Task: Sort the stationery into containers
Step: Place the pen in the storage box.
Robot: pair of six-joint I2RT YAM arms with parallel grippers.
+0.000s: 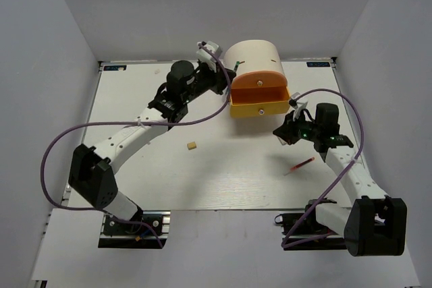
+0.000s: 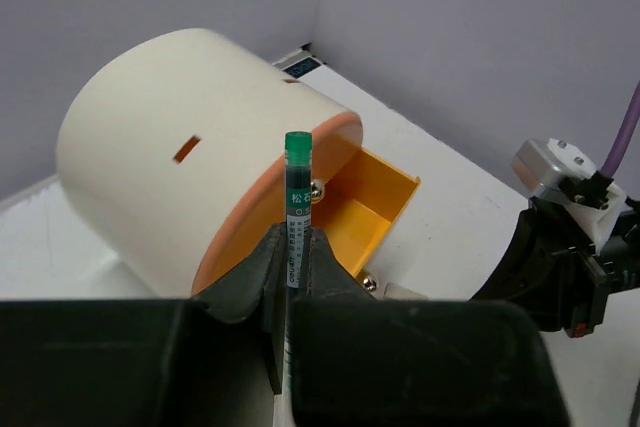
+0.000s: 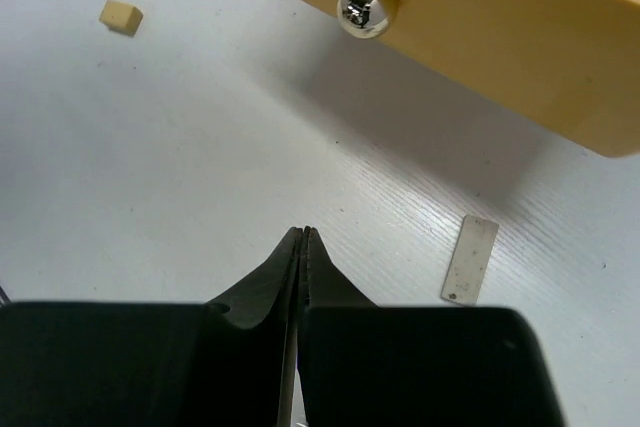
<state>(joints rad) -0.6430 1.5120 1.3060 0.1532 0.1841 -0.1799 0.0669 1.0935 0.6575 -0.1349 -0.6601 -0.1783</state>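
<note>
My left gripper [image 2: 290, 237] is shut on a thin dark highlighter with a green end [image 2: 298, 162], held upright just left of the cream drum unit [image 1: 253, 55]; its green end [image 1: 236, 65] also shows from above. The orange drawer [image 1: 260, 80] is pushed in, while the yellow drawer [image 2: 380, 202] below it stands pulled out. My right gripper [image 3: 305, 234] is shut on nothing, low over the table in front of the yellow drawer's front [image 3: 500, 17]. A red pen [image 1: 300, 164], a tan eraser [image 1: 192, 145] and a flat grey eraser [image 3: 470, 259] lie on the table.
The tan eraser [image 3: 121, 15] lies far to the left in the right wrist view. The yellow drawer's shiny knob [image 3: 362, 5] is just ahead of the right fingers. Purple cables loop beside both arms. Grey walls enclose the white table [image 1: 223, 173] on three sides.
</note>
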